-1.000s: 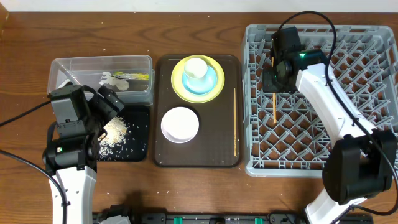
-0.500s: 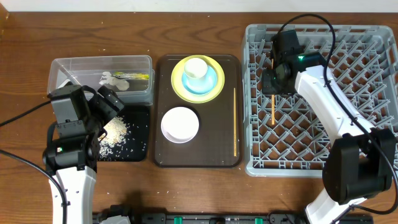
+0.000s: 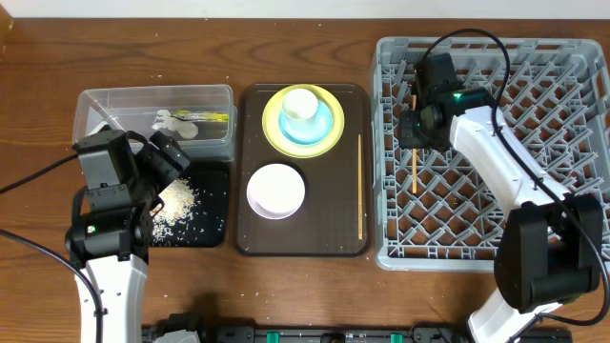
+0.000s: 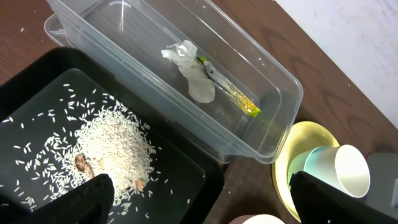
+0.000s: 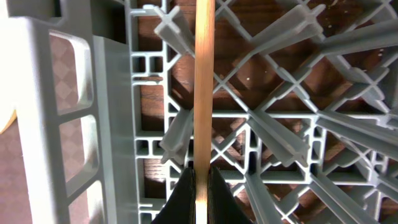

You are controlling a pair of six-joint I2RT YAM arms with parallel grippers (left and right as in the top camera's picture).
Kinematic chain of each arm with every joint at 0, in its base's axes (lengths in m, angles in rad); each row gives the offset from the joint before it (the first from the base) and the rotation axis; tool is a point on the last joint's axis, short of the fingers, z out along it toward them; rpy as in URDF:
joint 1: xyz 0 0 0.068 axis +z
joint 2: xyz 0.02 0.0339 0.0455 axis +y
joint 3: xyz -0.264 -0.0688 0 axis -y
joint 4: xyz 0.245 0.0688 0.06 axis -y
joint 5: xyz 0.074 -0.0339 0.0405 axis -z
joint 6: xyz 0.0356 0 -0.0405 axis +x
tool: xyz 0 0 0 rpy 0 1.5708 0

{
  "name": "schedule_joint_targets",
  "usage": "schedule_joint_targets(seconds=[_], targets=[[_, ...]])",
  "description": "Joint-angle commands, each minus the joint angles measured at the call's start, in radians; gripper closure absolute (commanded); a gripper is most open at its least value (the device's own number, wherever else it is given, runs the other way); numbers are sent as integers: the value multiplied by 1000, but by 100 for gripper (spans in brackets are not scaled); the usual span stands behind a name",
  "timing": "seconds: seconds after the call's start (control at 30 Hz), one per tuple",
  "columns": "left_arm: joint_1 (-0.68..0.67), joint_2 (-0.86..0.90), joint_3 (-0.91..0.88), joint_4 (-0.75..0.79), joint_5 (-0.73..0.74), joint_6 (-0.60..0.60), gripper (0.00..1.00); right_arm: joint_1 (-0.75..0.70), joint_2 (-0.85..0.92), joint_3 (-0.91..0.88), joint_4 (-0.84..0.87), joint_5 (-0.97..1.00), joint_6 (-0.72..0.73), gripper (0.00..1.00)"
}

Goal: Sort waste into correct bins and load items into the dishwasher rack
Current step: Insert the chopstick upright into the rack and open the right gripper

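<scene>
Step in hand: loading the chopsticks into the dishwasher rack.

- Right hand is pinched narrow on one chopstick, gripped near its middle. The stick lies along the rack's left columns, close inside its left wall, low over the grid and pegs. Whether it already touches the grid I cannot tell.
- Second chopstick lies on the brown serving tray, just left of the rack.
- Further left of the rack on that tray: white bowl, and the yellow plate carrying the blue bowl with the cream cup inside.
- Well left of the rack: clear tub holding tissue and wrapper; black tray holding the rice. Waste looks sorted.
- Left hand hangs spread wide and empty over the black tray, far from the rack.

Next move, as I judge it: lower the stick until it rests between the pegs, release, lift clear without snagging, then cross left of the rack for the second one. It is thin and flat on the tray, so it needs a careful low pinch.
</scene>
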Motion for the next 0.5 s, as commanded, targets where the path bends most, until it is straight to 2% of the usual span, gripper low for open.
schedule_joint_targets(seconds=[0.0,0.3,0.47], targets=[[5,1,21,-3,-5,2,7,-5,5,-4,-1,-21,16,99],[5,1,21,-3,-5,2,7,2,6,-7,-14,-21,16,96],[5,1,21,-3,-5,2,7,2,6,-11,-16,-21,16,87]])
